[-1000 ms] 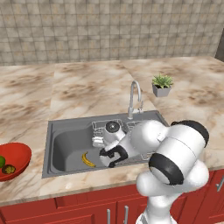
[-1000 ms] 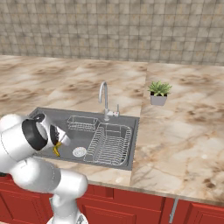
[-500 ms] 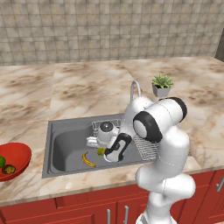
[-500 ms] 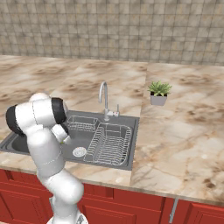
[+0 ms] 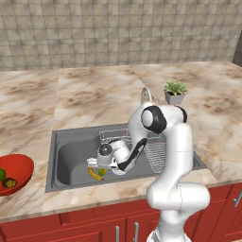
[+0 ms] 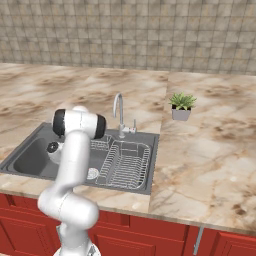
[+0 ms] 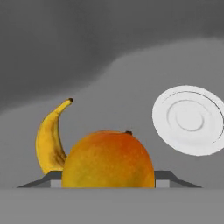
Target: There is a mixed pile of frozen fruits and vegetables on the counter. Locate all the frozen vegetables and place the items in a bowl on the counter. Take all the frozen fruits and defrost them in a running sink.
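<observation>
Sink [image 5: 71,158]: my claw [image 5: 100,168] is low inside, at the near wall, pinching the mango [image 7: 108,159] between half-spread tips. The banana [image 7: 50,142] lies on the floor just left of it, drain [image 7: 191,119] to its right. Release is straight down.

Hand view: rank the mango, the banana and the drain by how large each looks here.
1. Mango, largest, though it sits nearest the camera, which inflates it.
2. Drain.
3. Banana, partly hidden behind the mango, so drain versus banana is unsure.
</observation>
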